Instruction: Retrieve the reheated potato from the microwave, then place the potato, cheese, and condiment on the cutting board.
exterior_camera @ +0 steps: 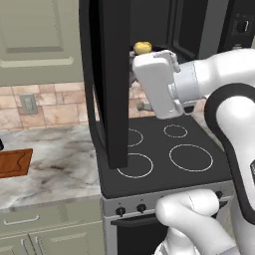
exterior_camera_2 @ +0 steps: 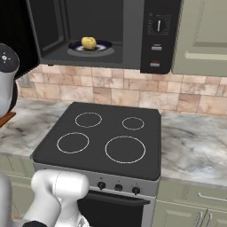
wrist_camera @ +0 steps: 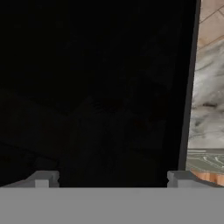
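**Beside the open door: a bump could happen**

Up inside the microwave (exterior_camera_2: 133, 26), the potato (exterior_camera_2: 89, 42) sits on a little dark plate (exterior_camera_2: 103, 46); nothing holds it yet. The end effector (wrist_camera: 112, 177) has its fingers spread wide and empty; it looks straight at the black door (exterior_camera: 112, 74), very close. If it pushes ahead it may hit the door, not the potato; a hard knock might swing the door or roll the potato off. The cutting board (exterior_camera: 14, 162) waits far left on the desk (exterior_camera: 55, 159); that is a long carry, so a loose hold could drop it.
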